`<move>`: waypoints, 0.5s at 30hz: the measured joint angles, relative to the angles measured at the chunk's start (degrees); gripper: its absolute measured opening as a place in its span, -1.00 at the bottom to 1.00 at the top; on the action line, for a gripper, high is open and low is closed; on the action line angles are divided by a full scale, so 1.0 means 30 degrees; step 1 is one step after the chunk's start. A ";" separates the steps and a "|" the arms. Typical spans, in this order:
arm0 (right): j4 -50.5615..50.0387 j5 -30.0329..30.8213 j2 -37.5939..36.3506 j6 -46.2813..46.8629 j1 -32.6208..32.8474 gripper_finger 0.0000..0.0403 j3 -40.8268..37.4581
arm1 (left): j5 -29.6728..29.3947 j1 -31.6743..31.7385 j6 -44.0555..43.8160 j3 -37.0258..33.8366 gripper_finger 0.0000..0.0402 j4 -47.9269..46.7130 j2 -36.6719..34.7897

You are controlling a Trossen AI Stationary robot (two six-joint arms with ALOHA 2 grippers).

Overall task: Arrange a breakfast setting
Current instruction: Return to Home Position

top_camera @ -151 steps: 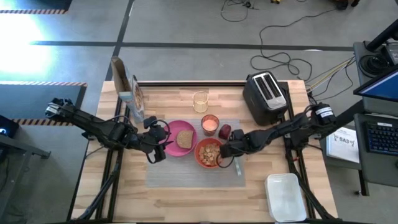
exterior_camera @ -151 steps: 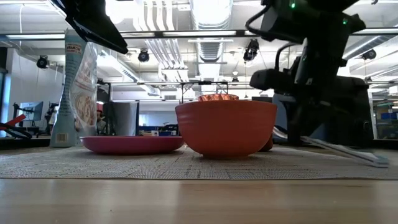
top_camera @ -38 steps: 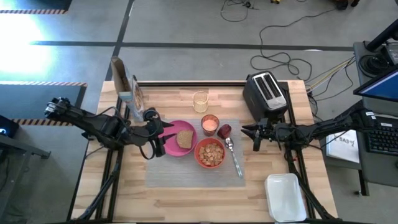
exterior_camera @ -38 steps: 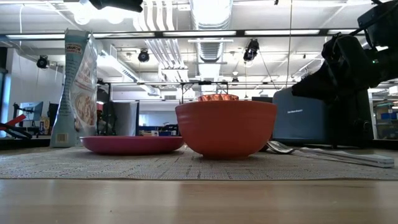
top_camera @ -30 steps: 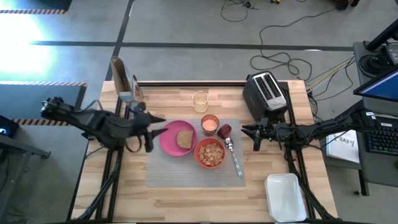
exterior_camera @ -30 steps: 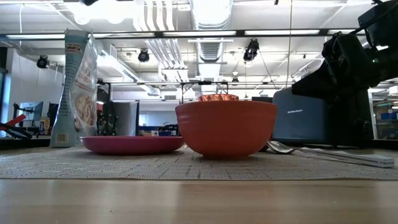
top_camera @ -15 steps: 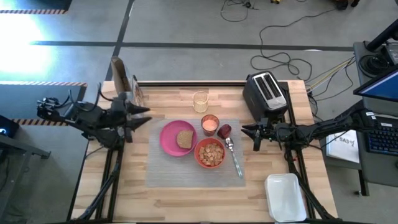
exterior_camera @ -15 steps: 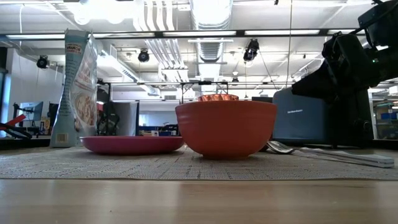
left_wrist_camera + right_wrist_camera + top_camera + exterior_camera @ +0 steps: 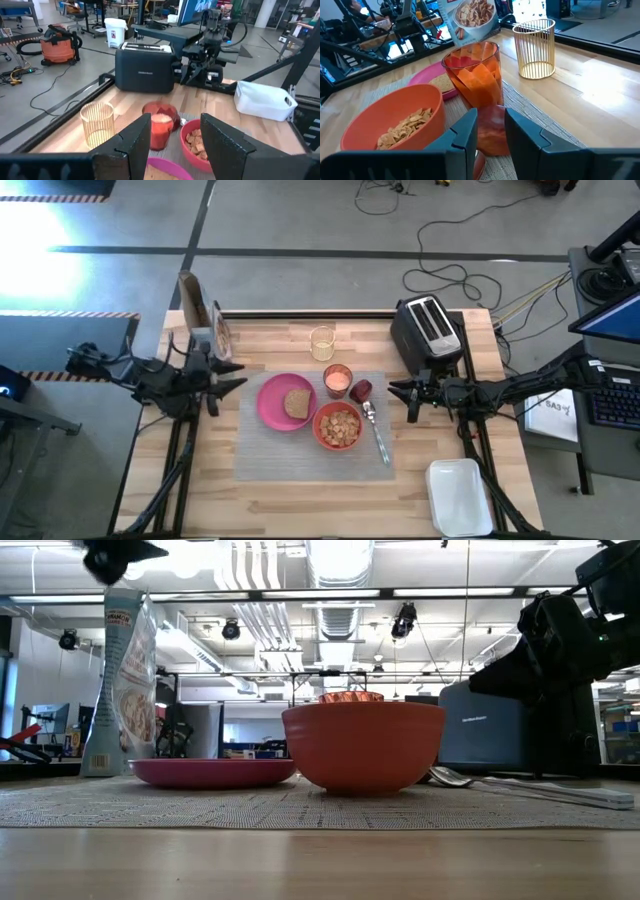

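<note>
- placemat (image 9: 300, 455) lies mid tabletop (image 9: 300, 505); everything in the setting sits on it.
- pink plate (image 9: 268, 402) on the mat's left half, with the toast slice (image 9: 296, 403) on its right side.
- red-orange bowl (image 9: 319, 426) just right of the plate, filled with cereal.
- orange-tinted cup (image 9: 338, 380) on the far side of the bowl; dark-red fruit (image 9: 361, 391) just beside the cup, on its right.
- metal spoon (image 9: 378, 438) flat on the mat right of the bowl, its scoop end toward the fruit.
- left pincer (image 9: 236, 375): off the mat's left edge, near the cereal box (image 9: 215, 330). fingers partly open, nothing between them.
- right pincer (image 9: 398, 398): right of the mat, in front of the toaster (image 9: 428, 330). narrower gap, also empty.
- judgement: setting looks complete; only parking both arms is left.
- handling, if anything needs a nudge:
  - spoon: thin, hard, slick, low on the weave. pinch across mid-handle.
  - bowl: stiff, loose contents. take the rim and keep it level.
  - cup: smooth, tips easily. grip low around the wall.
  - fruit: round, will roll. close across its widest part.
  - toast: light, crumbly. squeeze the edges gently.
</note>
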 joint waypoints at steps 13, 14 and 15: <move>0.0000 0.0000 0.0000 0.0000 0.0000 -0.57 -0.0007 | -0.0028 0.0000 0.0000 -0.8896 -0.23 0.0650 -0.7048; 0.0000 0.0000 0.0000 0.0000 0.0000 -0.57 -0.0007 | -0.0036 0.0000 0.0000 -0.9418 -0.23 0.0653 -0.7520; 0.0000 0.0000 0.0000 0.0000 0.0000 -0.57 -0.0007 | -0.0036 0.0000 0.0000 -0.9918 -0.23 0.0660 -0.7996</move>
